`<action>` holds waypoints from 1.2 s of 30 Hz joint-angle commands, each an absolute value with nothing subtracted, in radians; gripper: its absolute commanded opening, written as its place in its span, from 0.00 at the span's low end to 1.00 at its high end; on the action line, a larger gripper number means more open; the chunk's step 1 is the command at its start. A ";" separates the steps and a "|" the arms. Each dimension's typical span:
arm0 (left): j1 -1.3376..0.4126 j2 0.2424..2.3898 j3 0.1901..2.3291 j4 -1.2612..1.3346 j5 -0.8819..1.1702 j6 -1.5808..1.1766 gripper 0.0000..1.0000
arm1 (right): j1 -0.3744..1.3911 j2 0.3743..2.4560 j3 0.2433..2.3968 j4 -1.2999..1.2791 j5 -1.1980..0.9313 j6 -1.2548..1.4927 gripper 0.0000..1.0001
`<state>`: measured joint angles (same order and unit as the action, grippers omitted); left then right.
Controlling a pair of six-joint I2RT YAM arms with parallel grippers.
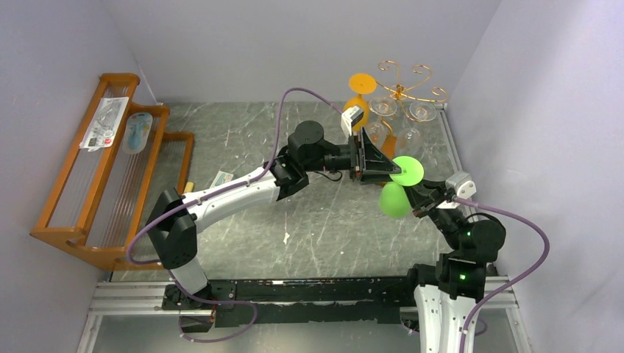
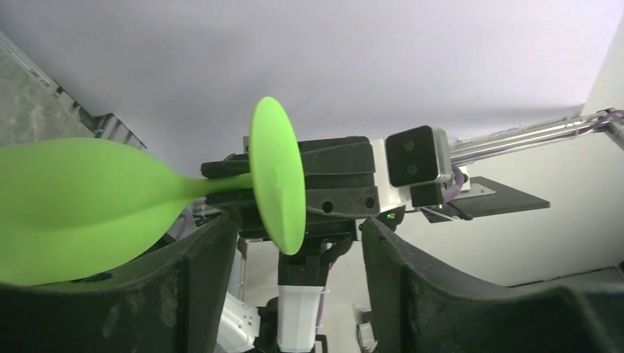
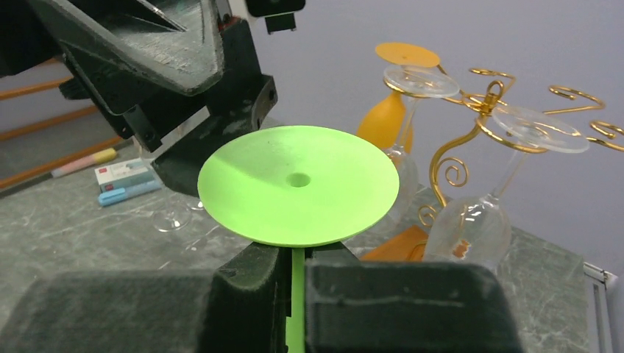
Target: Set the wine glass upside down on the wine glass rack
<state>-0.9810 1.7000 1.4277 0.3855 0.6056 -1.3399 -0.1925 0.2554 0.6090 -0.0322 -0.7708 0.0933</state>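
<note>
The green wine glass [image 1: 394, 200] is held upside down, foot [image 1: 407, 170] up and bowl down. My right gripper [image 1: 419, 195] is shut on its stem [image 3: 296, 294] just under the foot [image 3: 298, 184]. My left gripper [image 1: 377, 165] is open, its jaws wide apart beside the foot [image 2: 278, 173], not touching it; the bowl [image 2: 73, 206] fills the left of the left wrist view. The gold wire wine glass rack [image 1: 405, 84] stands at the back right on its wooden base [image 3: 397, 243]. It carries two clear glasses [image 3: 471, 220] and an orange one [image 3: 386, 118].
A large slatted wooden rack [image 1: 110, 169] with packets on it stands along the left wall. A small box [image 1: 222, 179] lies on the grey marble table, with a marker [image 3: 129, 193] beside it. Walls close in at the back and right.
</note>
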 commanded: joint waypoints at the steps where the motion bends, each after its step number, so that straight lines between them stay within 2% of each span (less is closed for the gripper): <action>1: -0.968 1.694 1.396 0.440 0.651 -1.443 0.62 | -0.189 0.242 0.642 -0.086 -0.814 0.043 0.00; 5: -0.957 1.692 1.385 0.454 0.659 -1.463 0.45 | -0.188 0.249 0.662 -0.087 -0.850 0.062 0.00; 14: -0.957 1.705 1.396 0.475 0.715 -1.480 0.29 | -0.189 0.247 0.676 -0.087 -0.913 0.087 0.00; 16: -0.957 1.713 1.397 0.507 0.727 -1.494 0.20 | -0.188 0.248 0.683 -0.109 -0.922 0.080 0.00; 18: -0.956 1.721 1.401 0.539 0.739 -1.503 0.06 | -0.189 0.250 0.697 -0.138 -0.921 0.077 0.00; 20: -0.953 1.726 1.407 0.549 0.747 -1.496 0.05 | -0.188 0.251 0.720 -0.152 -0.918 0.108 0.02; 24: -0.929 1.706 1.389 0.545 0.733 -1.458 0.05 | -0.187 0.251 0.765 -0.197 -0.890 0.165 0.43; 25: -0.919 1.699 1.381 0.541 0.730 -1.448 0.05 | -0.187 0.248 0.775 -0.216 -0.875 0.174 0.49; 29: -0.877 1.667 1.347 0.519 0.722 -1.402 0.05 | -0.179 0.284 0.837 -0.335 -0.846 0.217 0.56; 34: -0.861 1.631 1.261 0.519 0.740 -1.374 0.05 | -0.172 0.345 0.903 -0.473 -0.866 0.302 0.57; 36: -0.857 1.622 1.228 0.542 0.754 -1.374 0.05 | -0.172 0.333 0.907 -0.471 -0.795 0.420 0.57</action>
